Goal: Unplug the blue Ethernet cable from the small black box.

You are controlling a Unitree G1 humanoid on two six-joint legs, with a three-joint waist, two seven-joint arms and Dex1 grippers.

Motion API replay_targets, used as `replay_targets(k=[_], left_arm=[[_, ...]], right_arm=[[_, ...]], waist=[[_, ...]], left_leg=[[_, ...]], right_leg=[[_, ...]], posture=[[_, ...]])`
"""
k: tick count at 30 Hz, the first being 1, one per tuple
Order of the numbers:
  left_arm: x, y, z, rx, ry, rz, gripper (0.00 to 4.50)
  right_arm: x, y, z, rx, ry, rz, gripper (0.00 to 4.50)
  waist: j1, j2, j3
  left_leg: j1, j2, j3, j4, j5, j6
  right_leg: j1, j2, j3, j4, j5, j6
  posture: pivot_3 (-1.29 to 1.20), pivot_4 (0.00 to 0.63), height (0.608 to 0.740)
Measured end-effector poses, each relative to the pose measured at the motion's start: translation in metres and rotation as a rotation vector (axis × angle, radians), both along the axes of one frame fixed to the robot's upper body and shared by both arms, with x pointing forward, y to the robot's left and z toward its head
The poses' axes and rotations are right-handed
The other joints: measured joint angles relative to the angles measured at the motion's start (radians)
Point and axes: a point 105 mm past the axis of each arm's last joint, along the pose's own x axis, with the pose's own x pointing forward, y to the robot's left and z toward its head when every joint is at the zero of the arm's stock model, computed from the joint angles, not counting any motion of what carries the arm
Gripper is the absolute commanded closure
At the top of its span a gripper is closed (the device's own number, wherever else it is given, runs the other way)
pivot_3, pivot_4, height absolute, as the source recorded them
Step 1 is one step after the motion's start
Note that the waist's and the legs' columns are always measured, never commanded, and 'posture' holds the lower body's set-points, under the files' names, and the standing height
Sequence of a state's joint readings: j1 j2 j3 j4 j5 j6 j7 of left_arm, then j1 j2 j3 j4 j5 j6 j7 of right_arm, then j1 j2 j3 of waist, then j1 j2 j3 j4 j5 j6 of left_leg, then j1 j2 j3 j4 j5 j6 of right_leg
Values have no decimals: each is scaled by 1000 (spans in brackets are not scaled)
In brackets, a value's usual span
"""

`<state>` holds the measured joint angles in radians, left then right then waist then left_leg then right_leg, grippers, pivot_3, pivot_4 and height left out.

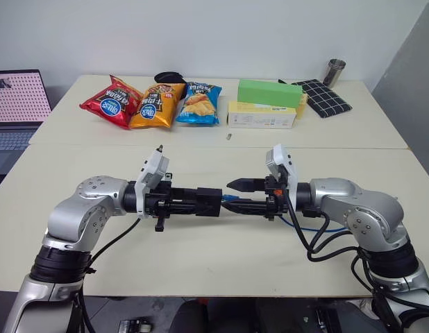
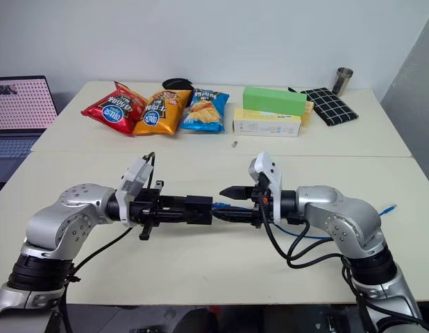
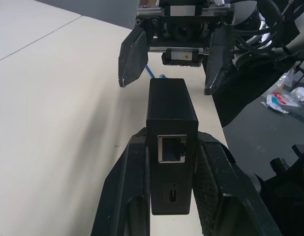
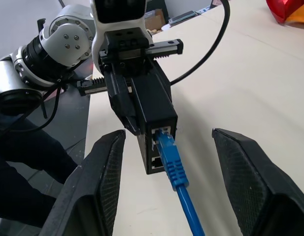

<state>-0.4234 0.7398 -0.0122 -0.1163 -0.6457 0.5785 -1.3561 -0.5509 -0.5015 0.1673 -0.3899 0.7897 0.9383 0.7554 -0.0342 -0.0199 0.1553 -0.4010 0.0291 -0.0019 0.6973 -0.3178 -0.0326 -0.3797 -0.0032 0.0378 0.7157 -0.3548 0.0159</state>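
Worktop (image 1: pixel 200 270): pale, wide; your two arms meet above its near half, held level and facing each other.

Left gripper (image 3: pixel 172 196): clamped on the small black box (image 3: pixel 170 123), fingers pressed to its two long sides. You hold the box clear of the worktop, one spare port toward the left wrist, the other end toward your right arm.

Right gripper (image 4: pixel 169 167): fingers spread wide, standing either side of the plug and touching neither it nor the box. You grip nothing with it.

Blue Ethernet cable (image 4: pixel 184 201): its plug is seated in the upper port of the box's far face, with an empty port just below. The cord runs back between the open right fingers, and a loop of it trails on the worktop under your right forearm.

Status: box secured, which is the holding half of the job. The unplugging itself is not done; the plug looks fully home. Left for you, by my reading: close the right gripper on the plug body, likely with its latch pressed, then draw the two arms apart.
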Motion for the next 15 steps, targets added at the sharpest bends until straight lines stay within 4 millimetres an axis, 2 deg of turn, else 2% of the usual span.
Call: replay_targets(k=[15], left_arm=[[-1,-1,5,-30,8,11,3715]], right_arm=[[-1,-1,-3,6,23,17,1529]], waist=[[0,0,0]], left_leg=[[0,0,0,0,0,0]], right_leg=[[0,0,0,0,0,0]], posture=[[0,150,740]])
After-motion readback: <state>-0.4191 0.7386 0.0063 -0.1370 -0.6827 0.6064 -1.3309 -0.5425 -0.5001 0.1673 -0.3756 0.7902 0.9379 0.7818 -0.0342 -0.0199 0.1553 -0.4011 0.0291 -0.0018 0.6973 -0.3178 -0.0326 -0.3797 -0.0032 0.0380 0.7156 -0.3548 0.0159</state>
